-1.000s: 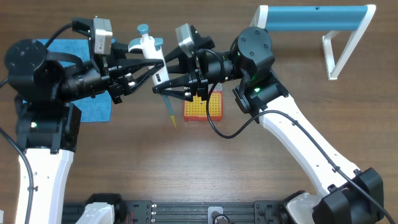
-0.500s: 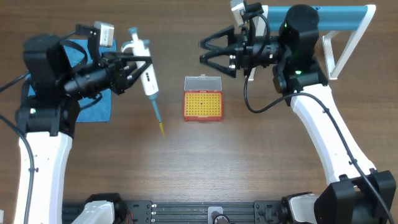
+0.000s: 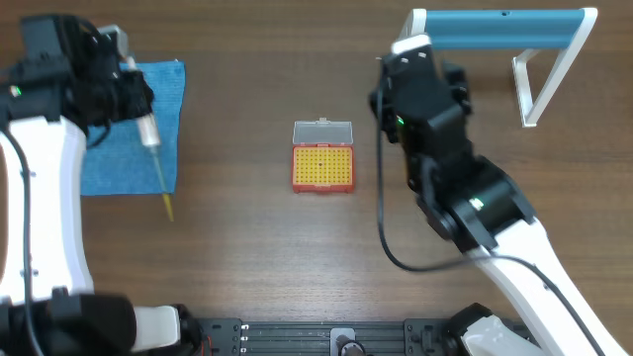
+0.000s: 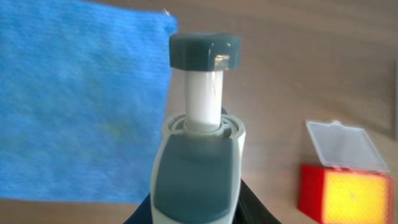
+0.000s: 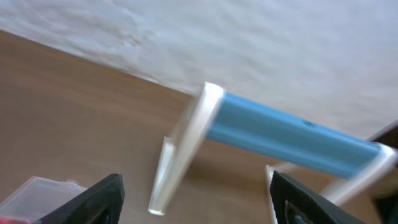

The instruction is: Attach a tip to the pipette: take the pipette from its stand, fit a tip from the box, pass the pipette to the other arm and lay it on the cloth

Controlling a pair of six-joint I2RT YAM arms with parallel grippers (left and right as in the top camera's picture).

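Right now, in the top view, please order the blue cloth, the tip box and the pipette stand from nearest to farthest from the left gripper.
1. blue cloth: at the table's left, directly next to the left gripper, which holds the pipette.
2. tip box: in the middle of the table.
3. pipette stand: at the far right.

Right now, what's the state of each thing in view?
pipette: held by left gripper, yellow tip fitted
tip box: lid open
cloth: spread flat
stand: upright
left gripper: shut on pipette
right gripper: open, holding nothing
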